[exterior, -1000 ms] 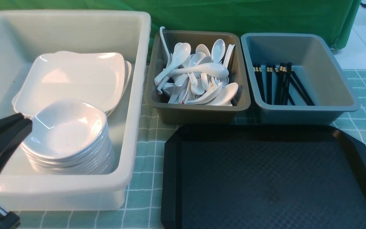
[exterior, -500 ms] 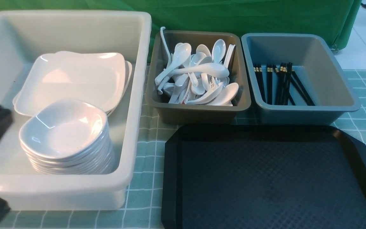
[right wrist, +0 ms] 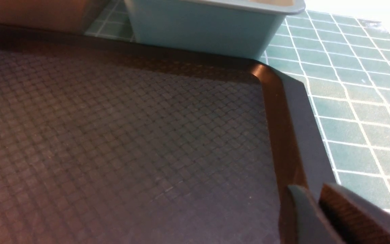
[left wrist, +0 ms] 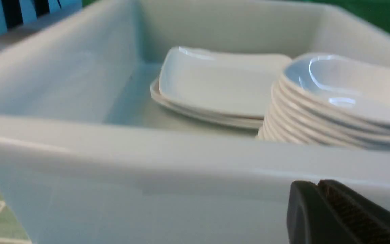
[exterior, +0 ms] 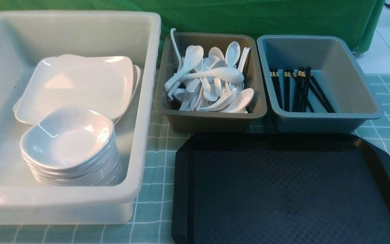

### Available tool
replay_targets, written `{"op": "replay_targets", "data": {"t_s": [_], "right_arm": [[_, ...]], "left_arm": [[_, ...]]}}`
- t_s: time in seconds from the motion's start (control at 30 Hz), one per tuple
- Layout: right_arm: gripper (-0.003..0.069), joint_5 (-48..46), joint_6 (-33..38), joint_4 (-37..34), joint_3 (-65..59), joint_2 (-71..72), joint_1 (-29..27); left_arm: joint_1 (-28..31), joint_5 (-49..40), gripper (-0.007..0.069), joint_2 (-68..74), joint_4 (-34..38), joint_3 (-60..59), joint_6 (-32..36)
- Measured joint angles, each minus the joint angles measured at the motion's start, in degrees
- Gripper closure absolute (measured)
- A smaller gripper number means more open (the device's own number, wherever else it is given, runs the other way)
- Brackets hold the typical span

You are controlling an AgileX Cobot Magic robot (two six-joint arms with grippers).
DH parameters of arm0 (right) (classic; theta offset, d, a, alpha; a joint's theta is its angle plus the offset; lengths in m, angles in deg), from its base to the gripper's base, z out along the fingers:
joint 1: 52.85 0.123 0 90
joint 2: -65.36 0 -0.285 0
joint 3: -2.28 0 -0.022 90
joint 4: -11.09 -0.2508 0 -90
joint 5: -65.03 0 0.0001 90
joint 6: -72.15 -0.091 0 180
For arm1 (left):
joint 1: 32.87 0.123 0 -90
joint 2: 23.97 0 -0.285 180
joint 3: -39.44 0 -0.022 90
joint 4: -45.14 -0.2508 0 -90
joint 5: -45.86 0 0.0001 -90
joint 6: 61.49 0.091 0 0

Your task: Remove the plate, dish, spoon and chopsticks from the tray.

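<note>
The black tray (exterior: 283,189) lies bare at the front right, with nothing on its textured surface (right wrist: 113,135). A white square plate (exterior: 80,84) tops a small stack in the white tub (exterior: 144,101). Beside it stands a stack of several small white dishes (exterior: 68,135). White spoons (exterior: 212,78) fill the brown tub, and black chopsticks (exterior: 296,88) lie in the blue-grey tub. My left gripper (left wrist: 318,184) is shut and empty, just outside the white tub's near wall (left wrist: 147,162). My right gripper (right wrist: 311,188) hangs over the tray's right rim, its jaws slightly apart and empty.
The brown tub (exterior: 212,118) and blue-grey tub (exterior: 320,118) stand directly behind the tray, nearly touching its far rim. A green checked cloth (exterior: 154,169) covers the table, and a green curtain (exterior: 249,17) hangs behind. Only a sliver of my left gripper shows at the front view's lower left edge.
My left gripper has drawn back from beside the dish stack, down and to the left, almost out of the front view. The tubs and tray have not moved.
</note>
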Motion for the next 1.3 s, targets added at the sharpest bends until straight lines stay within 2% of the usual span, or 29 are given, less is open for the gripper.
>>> {"op": "replay_targets", "data": {"t_s": [1.3], "right_arm": [[0.0447, -0.07, 0.0, -0.05, 0.0, 0.0, 0.0]], "left_arm": [[0.0, -0.16, 0.0613, 0.0, 0.0, -0.02, -0.17]]}}
